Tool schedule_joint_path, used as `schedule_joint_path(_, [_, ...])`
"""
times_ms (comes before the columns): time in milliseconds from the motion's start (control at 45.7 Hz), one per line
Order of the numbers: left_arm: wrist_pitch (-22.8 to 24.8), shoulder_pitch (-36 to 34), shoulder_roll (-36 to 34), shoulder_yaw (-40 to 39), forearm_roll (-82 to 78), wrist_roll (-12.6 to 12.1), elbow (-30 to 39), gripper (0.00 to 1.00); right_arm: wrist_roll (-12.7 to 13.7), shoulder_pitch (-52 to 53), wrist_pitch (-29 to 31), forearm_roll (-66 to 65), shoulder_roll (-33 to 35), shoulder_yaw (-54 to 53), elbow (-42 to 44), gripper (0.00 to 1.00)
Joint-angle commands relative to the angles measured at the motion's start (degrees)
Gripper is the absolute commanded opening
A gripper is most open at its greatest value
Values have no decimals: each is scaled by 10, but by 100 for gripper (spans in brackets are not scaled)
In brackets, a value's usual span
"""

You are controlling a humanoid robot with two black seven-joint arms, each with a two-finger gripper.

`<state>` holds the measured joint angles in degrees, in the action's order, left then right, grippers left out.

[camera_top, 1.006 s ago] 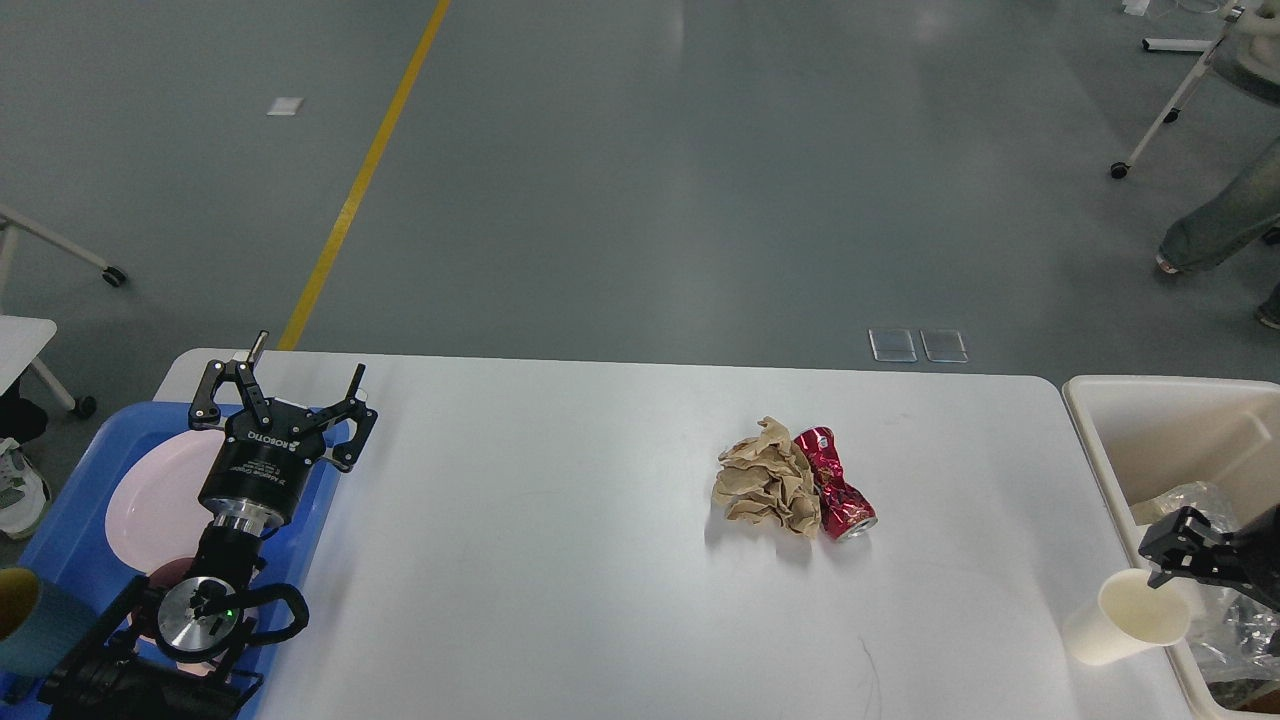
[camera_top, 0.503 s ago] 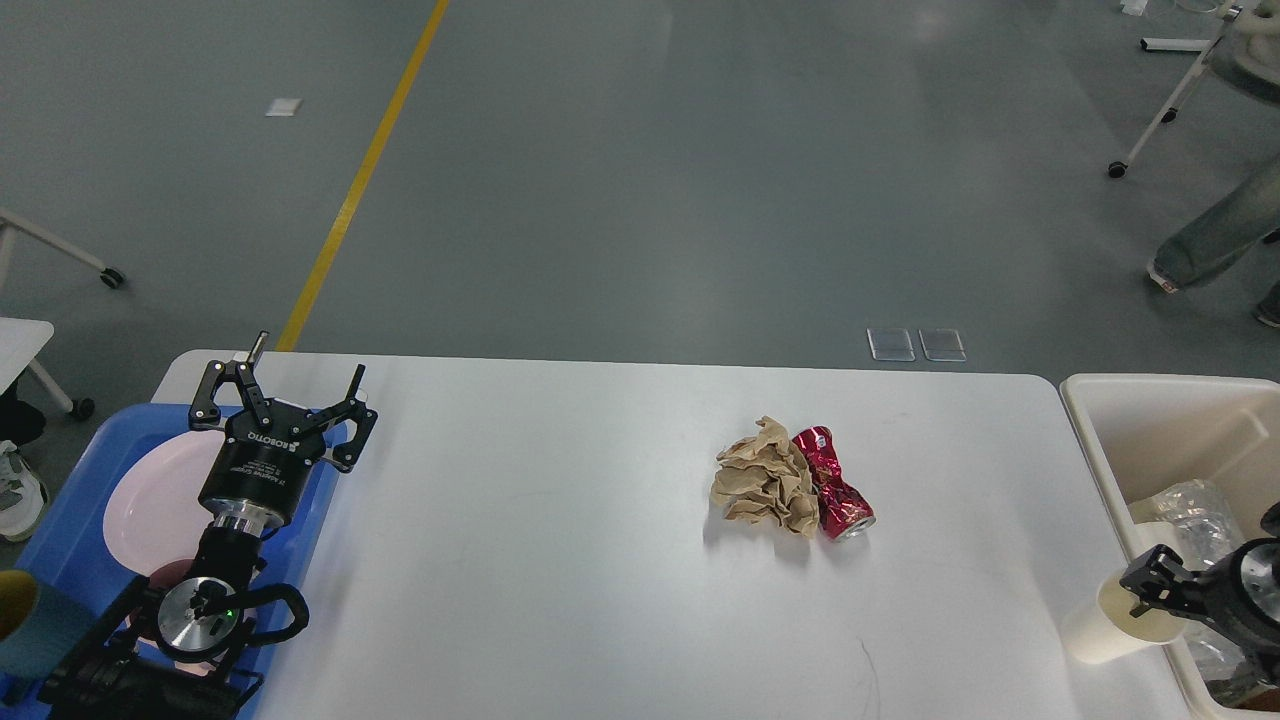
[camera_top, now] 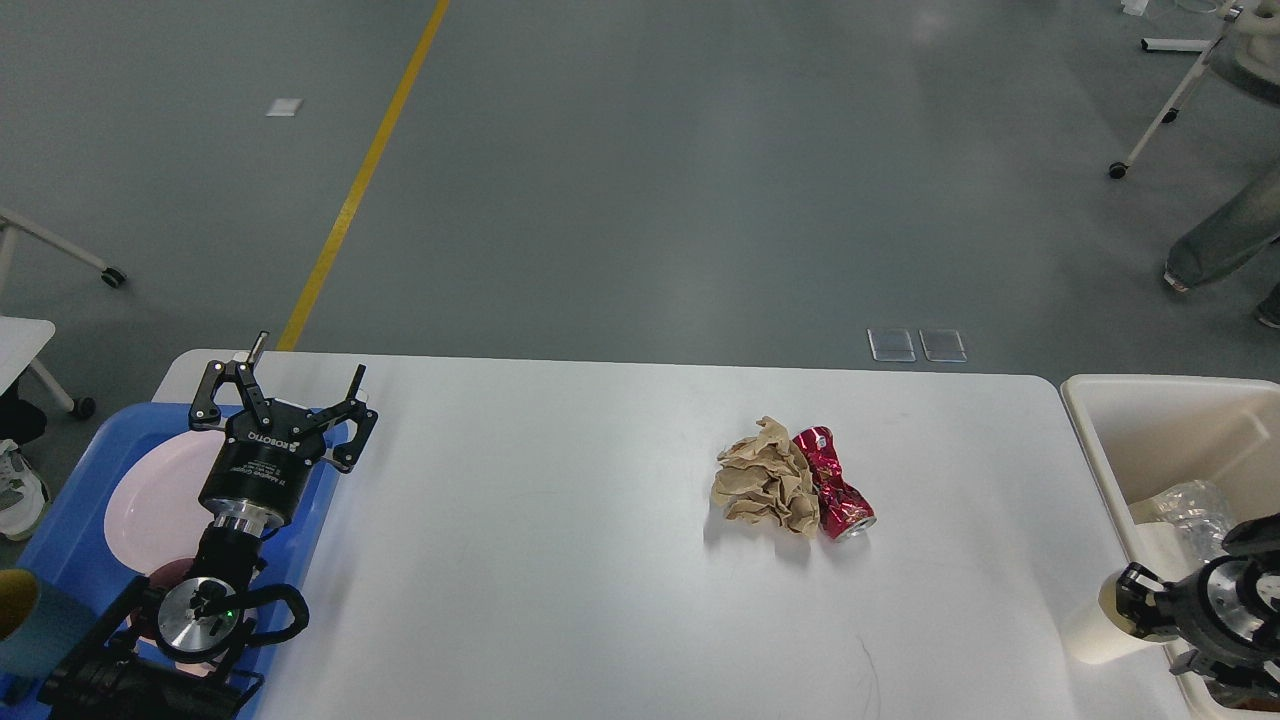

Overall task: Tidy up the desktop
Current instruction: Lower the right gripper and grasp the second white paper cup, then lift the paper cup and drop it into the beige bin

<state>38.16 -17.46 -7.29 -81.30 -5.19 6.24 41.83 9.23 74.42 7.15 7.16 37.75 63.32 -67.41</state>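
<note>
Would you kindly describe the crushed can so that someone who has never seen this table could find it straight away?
On the white desktop, look right of centre, between the blue tray on the left and the cream bin on the right. Two bits of rubbish lie touching there. The crushed can is the shiny red metallic one on the right; its neighbour is dull crumpled brown paper.

Setting: I read this as a lab or workshop hall | smooth grey poured floor (camera_top: pixel 700 200) | painted yellow floor line (camera_top: pixel 365 170) | white wheeled stand leg (camera_top: pixel 1165 110) | large white rectangular desktop (camera_top: pixel 560 540) standing in open space
</note>
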Motion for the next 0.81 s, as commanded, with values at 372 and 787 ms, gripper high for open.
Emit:
schedule_joint_path(372, [0, 1, 0, 0, 0, 0, 0, 97, 0, -2, -13, 16, 0, -10, -7, 0])
schedule_joint_path(787, [1, 0, 0, 0, 0, 0, 0, 96, 1, 260, 232, 27, 6, 106, -81, 0])
